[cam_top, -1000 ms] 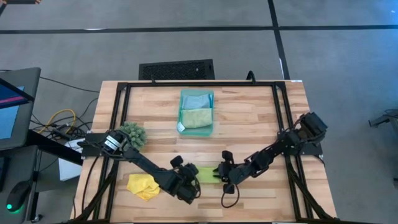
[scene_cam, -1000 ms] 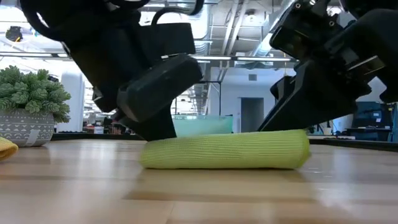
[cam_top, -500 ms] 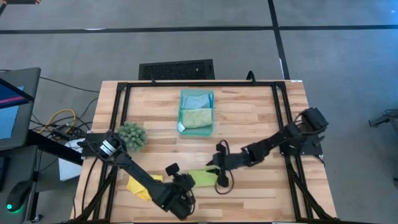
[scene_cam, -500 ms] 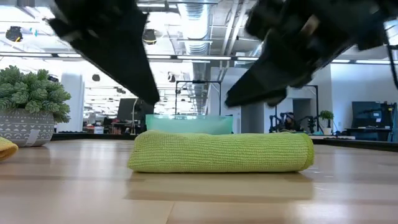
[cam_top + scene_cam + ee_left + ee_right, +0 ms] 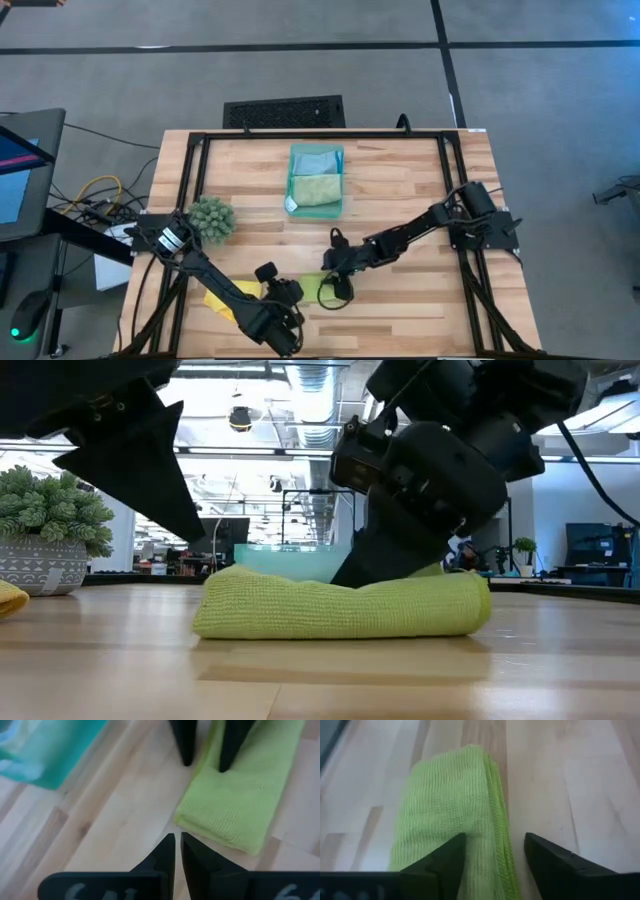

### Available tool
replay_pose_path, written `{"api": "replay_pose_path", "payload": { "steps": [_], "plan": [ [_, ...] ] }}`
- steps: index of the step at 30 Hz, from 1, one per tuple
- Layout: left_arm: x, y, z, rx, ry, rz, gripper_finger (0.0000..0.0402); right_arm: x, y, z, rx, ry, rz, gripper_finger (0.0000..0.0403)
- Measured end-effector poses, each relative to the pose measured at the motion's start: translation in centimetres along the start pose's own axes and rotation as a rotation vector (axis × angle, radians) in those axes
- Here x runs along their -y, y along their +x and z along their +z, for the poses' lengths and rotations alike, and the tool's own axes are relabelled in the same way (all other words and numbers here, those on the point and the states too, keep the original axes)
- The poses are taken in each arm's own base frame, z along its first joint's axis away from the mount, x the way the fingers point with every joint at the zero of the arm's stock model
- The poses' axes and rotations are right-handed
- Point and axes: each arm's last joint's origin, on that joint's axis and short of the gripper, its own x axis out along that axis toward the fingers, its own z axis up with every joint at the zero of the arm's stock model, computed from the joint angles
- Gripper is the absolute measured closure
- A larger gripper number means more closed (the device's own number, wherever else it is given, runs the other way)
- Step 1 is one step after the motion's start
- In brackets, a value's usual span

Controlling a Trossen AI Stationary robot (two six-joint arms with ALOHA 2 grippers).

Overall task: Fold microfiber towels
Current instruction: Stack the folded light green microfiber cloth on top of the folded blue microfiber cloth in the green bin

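A lime green towel, folded into a long pad, lies flat on the wood near the table's front middle. My right gripper is open over the pad's far long edge, reaching in from the right. My left gripper is shut and hovers just off the pad's left end corner, touching nothing. A yellow towel lies crumpled on the table left of it. A light blue towel and a pale green one lie folded in the teal tray. My right gripper has one finger resting on top of the lime towel beside its layered far long edge. The other finger stands on the bare wood past that edge. The fingers slant down from the table's right and point along the pad, which stays flat on the table.
A potted spiky plant stands at the left, behind my left arm. The teal tray sits at the table's far middle. A black frame rims the tabletop. Bare wood lies to the right of the lime towel.
My right gripper has moved toward the table's left and down along the lime towel, and it has opened wide. My left gripper, still shut, has drawn back off the towel toward the near left and risen. The towel has slid a little toward the left.
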Motion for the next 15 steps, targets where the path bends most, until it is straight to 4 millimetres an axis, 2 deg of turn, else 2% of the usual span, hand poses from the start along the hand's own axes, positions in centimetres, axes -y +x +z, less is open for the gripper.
{"api": "replay_pose_path", "payload": {
  "steps": [4,10,12,15],
  "plan": [
    [-0.6,-0.4,-0.6,-0.018,-0.009,0.055,0.0379,-0.7,0.0,-0.5,-0.032,-0.06,-0.025,0.0237],
    [-1.5,-1.6,-2.0,-0.029,-0.025,0.143,0.0379,-1.4,0.0,-1.0,-0.068,-0.098,-0.024,0.0369],
    [-1.8,-2.1,-2.5,-0.027,-0.03,0.173,0.0379,-1.7,-0.2,-1.0,-0.061,-0.117,-0.035,0.0387],
    [-2.3,-2.9,-3.3,-0.018,-0.043,0.215,0.0379,-2.1,-1.6,-0.5,-0.058,-0.124,-0.05,0.0376]
  ]
}}
